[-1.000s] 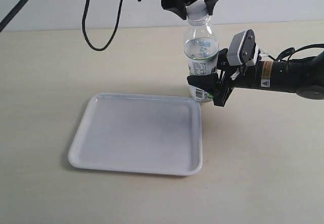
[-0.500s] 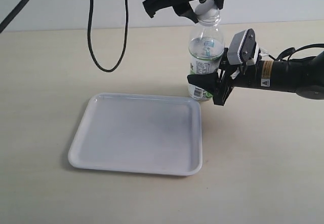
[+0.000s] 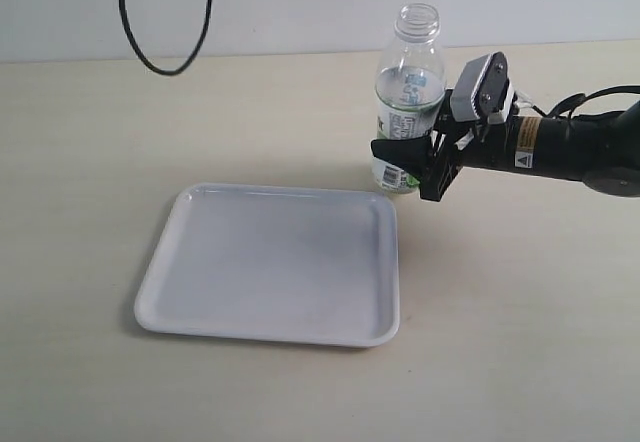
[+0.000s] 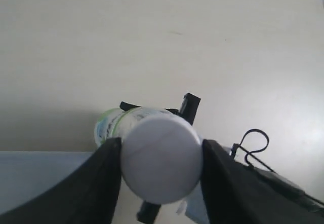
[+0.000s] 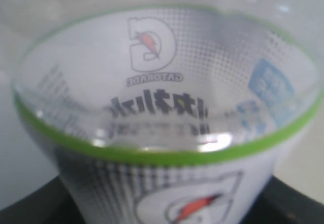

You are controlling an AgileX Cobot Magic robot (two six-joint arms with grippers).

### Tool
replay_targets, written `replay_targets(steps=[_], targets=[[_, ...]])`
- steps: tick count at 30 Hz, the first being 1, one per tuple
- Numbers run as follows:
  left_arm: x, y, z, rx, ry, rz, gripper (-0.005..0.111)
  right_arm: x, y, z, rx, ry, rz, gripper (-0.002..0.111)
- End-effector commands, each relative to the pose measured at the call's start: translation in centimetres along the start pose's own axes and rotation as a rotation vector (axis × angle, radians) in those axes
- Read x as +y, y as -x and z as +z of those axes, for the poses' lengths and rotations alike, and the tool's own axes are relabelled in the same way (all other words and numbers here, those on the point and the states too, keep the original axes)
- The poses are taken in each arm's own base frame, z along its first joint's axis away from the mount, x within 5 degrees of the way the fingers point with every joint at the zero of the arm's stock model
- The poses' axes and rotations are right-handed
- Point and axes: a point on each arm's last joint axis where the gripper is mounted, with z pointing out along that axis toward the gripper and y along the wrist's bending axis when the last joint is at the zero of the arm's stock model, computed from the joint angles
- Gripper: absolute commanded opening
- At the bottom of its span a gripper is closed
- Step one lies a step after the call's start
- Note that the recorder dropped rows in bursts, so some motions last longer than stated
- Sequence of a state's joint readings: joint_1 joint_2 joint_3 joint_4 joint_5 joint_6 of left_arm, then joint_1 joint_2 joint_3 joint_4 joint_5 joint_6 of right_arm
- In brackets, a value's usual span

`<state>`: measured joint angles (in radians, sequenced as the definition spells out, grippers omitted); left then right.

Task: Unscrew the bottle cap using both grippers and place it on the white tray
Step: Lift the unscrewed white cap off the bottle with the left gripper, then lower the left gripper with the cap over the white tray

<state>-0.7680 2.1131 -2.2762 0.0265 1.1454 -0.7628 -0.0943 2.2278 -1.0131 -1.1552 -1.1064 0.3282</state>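
The left gripper (image 4: 161,169) is gripping the freed bottle cap (image 4: 160,155) (right gripper (image 3: 412,165) clamping bottle (image 3: 408,92)); next, lowering onto white tray (image 3: 270,262)

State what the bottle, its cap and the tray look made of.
The bottle: clear thin plastic, see-through walls, printed film label. The bottle cap: opaque white plastic, probably; smooth matte top. The white tray: glossy white plastic by its look, soft reflections, moulded rounded rim.

It looks like a robotics lab bench: a bare beige tabletop (image 3: 90,152) against a plain pale wall (image 3: 560,2), a loose black cable (image 3: 163,72) hanging over it, and the cabled black right gripper (image 3: 398,160), whose arm bears a warning sticker (image 3: 523,162).
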Motion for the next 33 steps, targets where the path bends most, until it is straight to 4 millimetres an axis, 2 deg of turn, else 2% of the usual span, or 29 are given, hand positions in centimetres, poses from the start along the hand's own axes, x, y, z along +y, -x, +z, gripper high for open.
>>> replay_targets(steps=[1,5,9,15,20,22,27,33], targets=[[0.5,0.3,-2.4,-0.002,0.050,0.258,0.000,-0.2,1.0,0.0,-0.062,-0.012,-0.001,0.000],[0.3,-0.1,-2.7,0.013,0.033,0.504,0.000,-0.2,1.0,0.0,-0.059,-0.013,-0.001,0.000],[0.5,-1.9,-1.8,0.097,0.032,0.568,0.000,-0.6,0.6,0.0,-0.019,-0.056,0.059,0.000],[2.1,-3.8,0.0,0.202,0.086,0.653,0.000,-0.6,0.4,0.0,0.000,-0.065,0.060,0.000],[4.6,-6.6,2.7,0.305,0.132,0.654,0.000,-0.6,0.4,0.0,0.000,-0.065,0.060,0.000],[6.0,-8.8,4.8,0.296,0.132,0.682,0.000,-0.6,0.4,0.0,0.000,-0.065,0.060,0.000],[9.1,-12.3,7.9,0.284,0.117,0.689,0.000,-0.6,0.4,0.0,-0.001,-0.065,0.084,0.000],[12.0,-15.6,10.2,0.249,0.078,0.672,0.000,-0.6,0.4,0.0,-0.001,-0.065,0.086,0.000]])
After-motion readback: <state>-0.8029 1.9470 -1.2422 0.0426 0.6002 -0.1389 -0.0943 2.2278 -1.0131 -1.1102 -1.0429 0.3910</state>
